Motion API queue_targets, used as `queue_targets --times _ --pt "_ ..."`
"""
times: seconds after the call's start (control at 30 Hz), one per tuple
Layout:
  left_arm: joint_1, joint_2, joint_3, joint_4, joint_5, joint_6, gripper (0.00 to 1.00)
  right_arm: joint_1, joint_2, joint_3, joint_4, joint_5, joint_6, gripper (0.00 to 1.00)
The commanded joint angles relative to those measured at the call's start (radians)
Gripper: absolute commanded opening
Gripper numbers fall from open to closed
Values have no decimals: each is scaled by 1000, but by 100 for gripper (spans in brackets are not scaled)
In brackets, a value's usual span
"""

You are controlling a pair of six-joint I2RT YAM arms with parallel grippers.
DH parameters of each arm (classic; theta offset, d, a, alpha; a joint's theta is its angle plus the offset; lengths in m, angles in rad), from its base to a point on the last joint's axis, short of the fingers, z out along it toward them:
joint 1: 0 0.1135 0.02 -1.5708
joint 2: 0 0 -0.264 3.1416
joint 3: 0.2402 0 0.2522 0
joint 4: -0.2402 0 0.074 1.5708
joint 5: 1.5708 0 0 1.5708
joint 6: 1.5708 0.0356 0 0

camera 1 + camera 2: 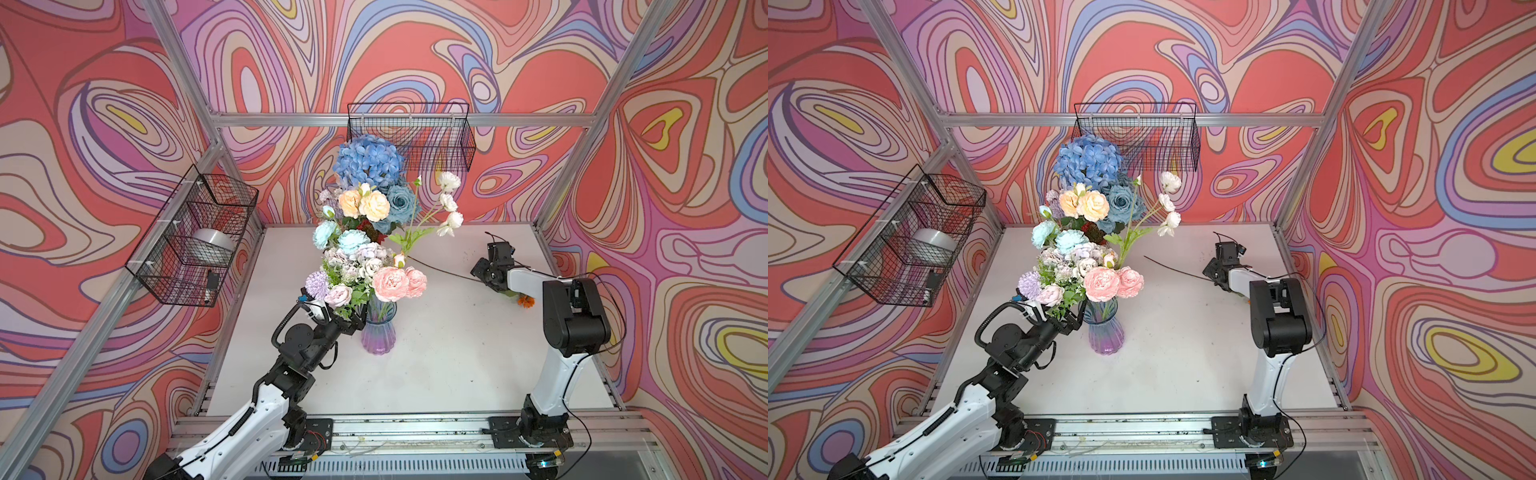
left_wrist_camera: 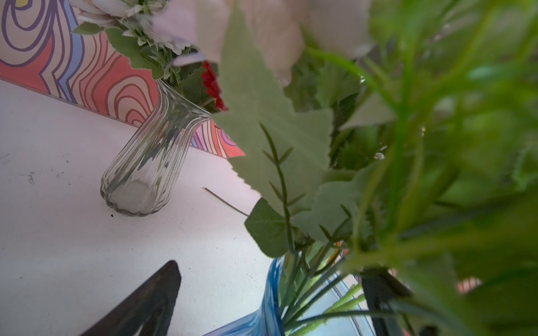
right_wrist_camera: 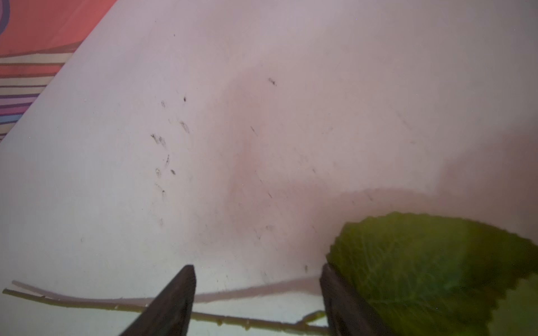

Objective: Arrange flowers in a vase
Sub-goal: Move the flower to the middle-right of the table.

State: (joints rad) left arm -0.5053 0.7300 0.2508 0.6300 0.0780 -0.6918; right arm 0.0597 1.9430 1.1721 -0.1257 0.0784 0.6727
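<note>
Right gripper (image 3: pixel 257 276) straddles a loose flower stem (image 3: pixel 87 303) on the table, jaws apart and not clamped on it.

The stem lies flat on the white table (image 1: pixel 436 353) along the lower edge of the right wrist view, with its green leaf (image 3: pixel 422 261) just beside one finger (image 3: pixel 343 302). In a top view its orange bloom (image 1: pixel 525 301) peeks out right of centre, beside the arm. The left gripper (image 1: pixel 353 322) hangs wide open at the neck of the blue-purple vase (image 1: pixel 378 332) in mid-frame, buried in foliage and gripping nothing. Likely trouble: a stem this thin and flat may slip out as the fingers close, or the leaf may get pinched instead. Held near one end it may swing, and its long tail could rake the crowded, top-heavy bouquet (image 1: pixel 361 282) and tip the vase, which nothing grips.
</note>
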Motion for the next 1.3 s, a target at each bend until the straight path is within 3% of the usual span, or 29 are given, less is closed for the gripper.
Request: queue_targets --times 0.0,0.07,0.37,0.63,0.93,1.1,1.27 --pt "-4 2 25 26 -1 4 100 4 9 10 87 -77 -12 56" --pt "-4 9 25 31 0 1 100 5 31 41 83 -96 -32 50" --pt "-4 31 30 43 14 -3 100 78 213 268 -12 -231 -73 49" --pt "-4 7 25 21 9 2 100 164 232 279 -97 -270 -93 46" --pt "-4 -3 18 33 9 -3 100 268 33 50 -193 -330 -144 45" --pt "-4 19 16 68 15 -10 100 299 -150 -188 -231 -353 -72 45" --pt "-4 50 27 90 34 -12 100 299 -347 -294 -322 -261 -36 49"
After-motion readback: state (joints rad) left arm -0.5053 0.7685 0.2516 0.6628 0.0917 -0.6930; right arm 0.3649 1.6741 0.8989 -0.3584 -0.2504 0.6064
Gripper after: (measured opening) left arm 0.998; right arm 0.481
